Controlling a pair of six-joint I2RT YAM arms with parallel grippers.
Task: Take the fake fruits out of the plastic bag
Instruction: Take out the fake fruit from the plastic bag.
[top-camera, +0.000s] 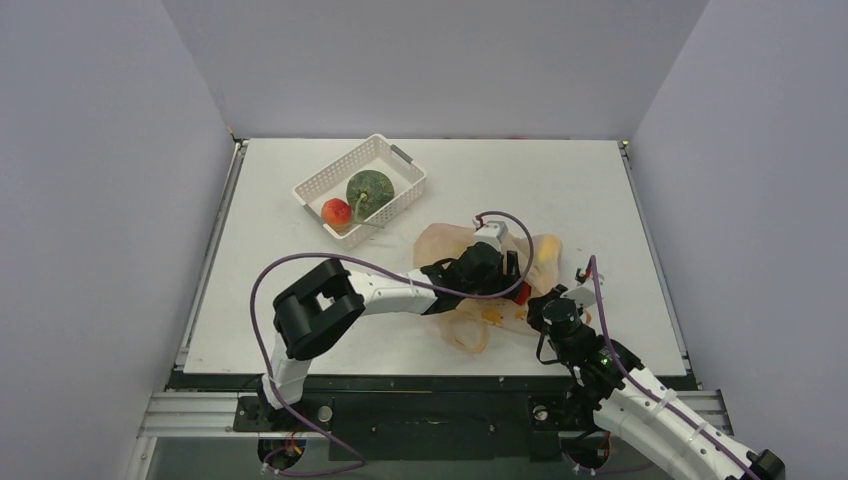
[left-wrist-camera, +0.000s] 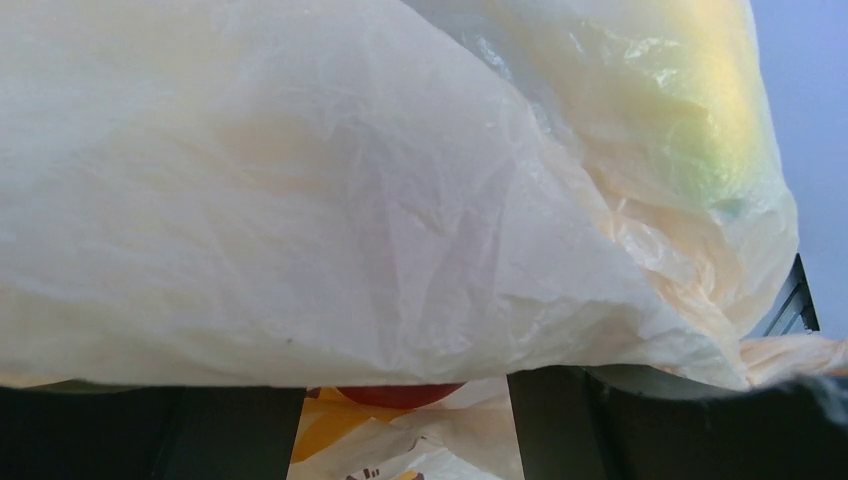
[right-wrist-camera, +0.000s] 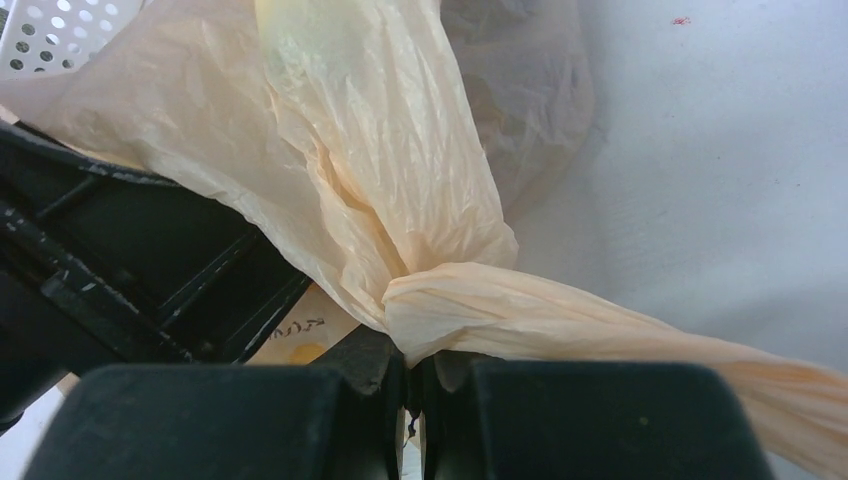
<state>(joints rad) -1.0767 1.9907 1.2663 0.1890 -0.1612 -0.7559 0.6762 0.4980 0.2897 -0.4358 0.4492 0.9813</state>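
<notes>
The pale-orange plastic bag (top-camera: 455, 250) lies crumpled right of the table's centre. My left gripper (top-camera: 512, 288) reaches into it, and in its wrist view the left gripper (left-wrist-camera: 405, 425) stands open under the bag (left-wrist-camera: 380, 200) film. A red fruit (left-wrist-camera: 400, 394) shows just ahead, between the dark fingers (left-wrist-camera: 555, 430) and apart from them. A yellow fruit (left-wrist-camera: 710, 110) glows through the film and shows as a yellow fruit (top-camera: 548, 255) from above. My right gripper (right-wrist-camera: 412, 385) is shut on a twisted strand of the bag (right-wrist-camera: 520, 320), at the bag's right edge (top-camera: 556, 306).
A white latticed basket (top-camera: 400, 160) stands at the back left of the bag and holds a dark green melon (top-camera: 368, 190) and a reddish-orange round fruit (top-camera: 337, 211). The left arm's black wrist (right-wrist-camera: 120, 270) lies close beside my right gripper. Grey walls enclose the table.
</notes>
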